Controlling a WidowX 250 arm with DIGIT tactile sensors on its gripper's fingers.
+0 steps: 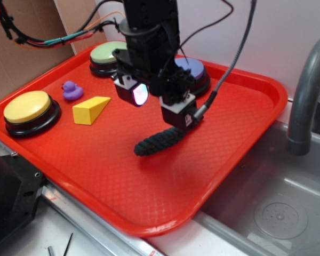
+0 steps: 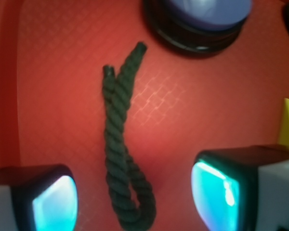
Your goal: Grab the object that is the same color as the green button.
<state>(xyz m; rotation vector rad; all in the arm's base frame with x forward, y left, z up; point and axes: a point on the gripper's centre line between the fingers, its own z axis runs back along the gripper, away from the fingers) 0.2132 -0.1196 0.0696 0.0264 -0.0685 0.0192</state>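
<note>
Hovering open-jawed, the black gripper (image 2: 135, 195) straddles the dark green twisted rope loop (image 2: 123, 144) on the red tray (image 2: 58, 57); in the wrist view the rope's long axis runs top-to-bottom, crosswise to the fingers' closing line.

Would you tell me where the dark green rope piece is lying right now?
In the exterior view the rope piece lies flat near the middle of the red tray, just below the open gripper; the wrist view shows its looped end between the fingers.
</note>
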